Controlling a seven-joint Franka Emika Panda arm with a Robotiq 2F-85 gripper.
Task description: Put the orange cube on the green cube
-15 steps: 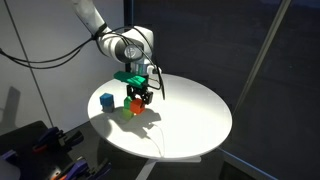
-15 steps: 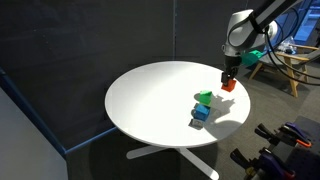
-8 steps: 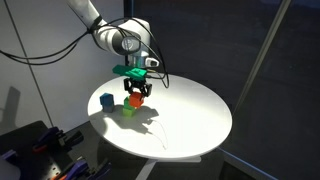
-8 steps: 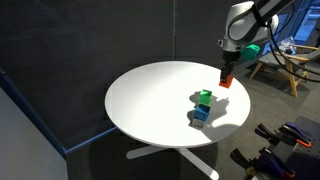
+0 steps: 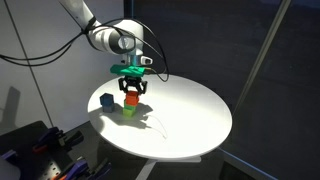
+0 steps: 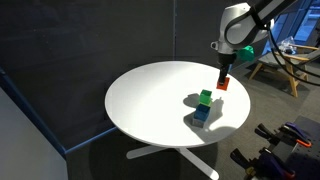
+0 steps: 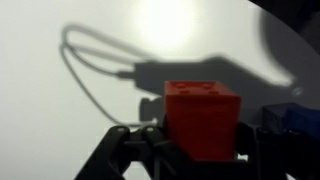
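Up close in the wrist view, the fingers point(image 7: 148, 108) are pinching narrowly on the orange cube point(image 7: 200, 120), carrying it clear of the surface point(image 7: 60, 120). In an exterior view the gripper point(image 5: 131, 98) is hanging with its load at 12 o'clock over the green cube point(image 5: 129, 112). In an exterior view the orange cube point(image 6: 221, 85) is sitting at 2 o'clock from the green cube point(image 6: 205, 98), so a sideways gap is probably remaining. The blue cube point(image 6: 202, 114) is lying apart from the green one.
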